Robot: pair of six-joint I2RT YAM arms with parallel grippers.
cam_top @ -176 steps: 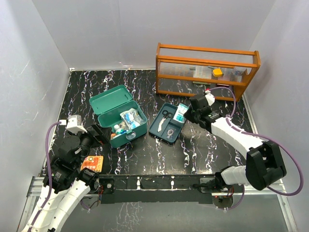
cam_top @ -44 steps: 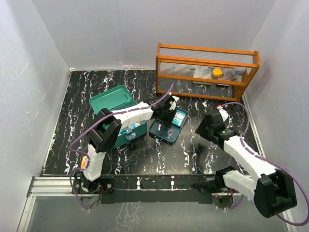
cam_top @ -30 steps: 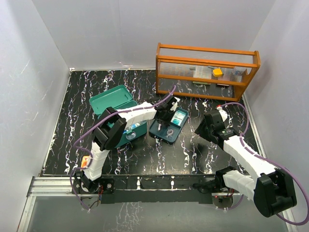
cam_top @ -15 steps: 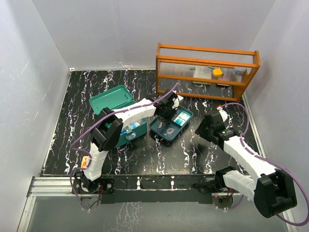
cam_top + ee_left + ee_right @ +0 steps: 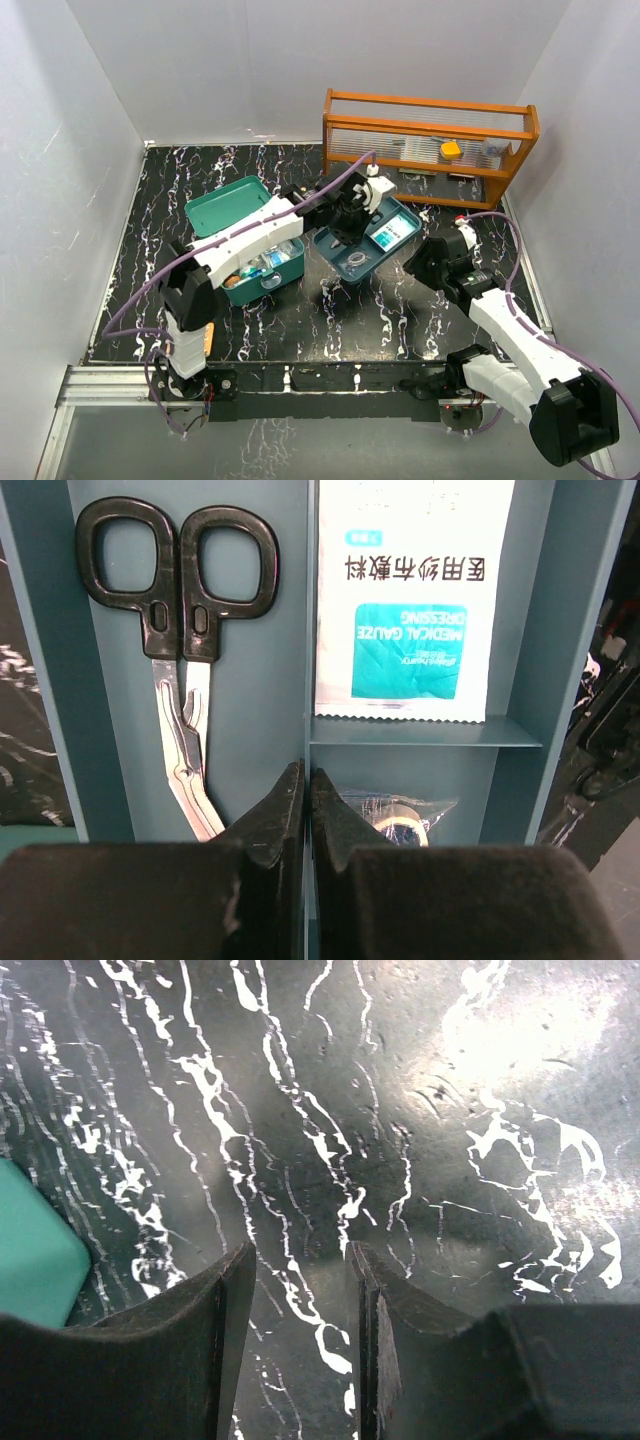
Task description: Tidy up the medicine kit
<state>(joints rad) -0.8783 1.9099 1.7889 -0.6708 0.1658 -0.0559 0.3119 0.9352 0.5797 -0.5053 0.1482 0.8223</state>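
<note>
The medicine kit's teal box (image 5: 262,262) stands open at left of centre, lid (image 5: 232,205) back, with small packets inside. Its divided insert tray (image 5: 345,270) is held off the table to the right of the box. My left gripper (image 5: 306,775) is shut on the tray's (image 5: 260,680) centre divider wall. The tray carries black-handled scissors (image 5: 180,600), a gauze packet (image 5: 415,610) and a bagged tape roll (image 5: 395,820). My right gripper (image 5: 300,1260) is open over bare tabletop, right of the tray (image 5: 425,262).
An orange slatted rack (image 5: 430,145) stands at the back right, with a yellow item (image 5: 450,150) on its shelf. An orange packet (image 5: 207,335) lies near the left arm's base. A teal corner (image 5: 30,1250) shows at the left edge of the right wrist view.
My left gripper closed on the tray's divider, then lifted the tray. The right arm has moved a little to the right and its gripper has partly opened.
</note>
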